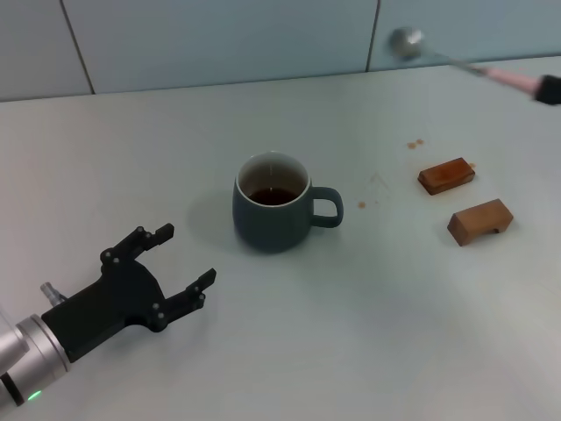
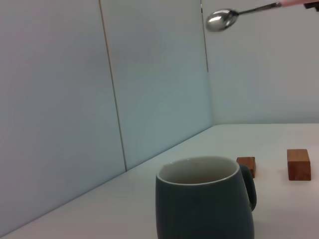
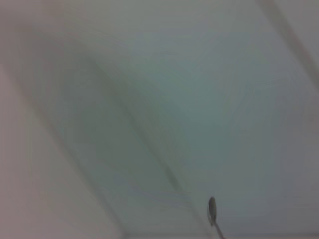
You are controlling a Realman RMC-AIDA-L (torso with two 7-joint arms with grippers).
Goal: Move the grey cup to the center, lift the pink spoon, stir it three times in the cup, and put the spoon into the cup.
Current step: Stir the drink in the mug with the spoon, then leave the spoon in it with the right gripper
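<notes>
The grey cup (image 1: 273,210) stands upright in the middle of the table, handle pointing right, with dark liquid inside. It fills the lower part of the left wrist view (image 2: 204,206). My left gripper (image 1: 187,254) is open and empty, resting low to the cup's front left, apart from it. The pink spoon (image 1: 491,72) is held in the air at the far right, well above the table, metal bowl pointing left. Only a black tip of my right gripper (image 1: 551,90) shows at the picture's edge, on the pink handle. The spoon also shows in the left wrist view (image 2: 222,20) and in the right wrist view (image 3: 212,209).
Two brown wooden blocks (image 1: 446,175) (image 1: 479,221) lie right of the cup. Small brown drips (image 1: 415,143) mark the table behind them. A pale tiled wall (image 1: 219,44) runs along the table's far edge.
</notes>
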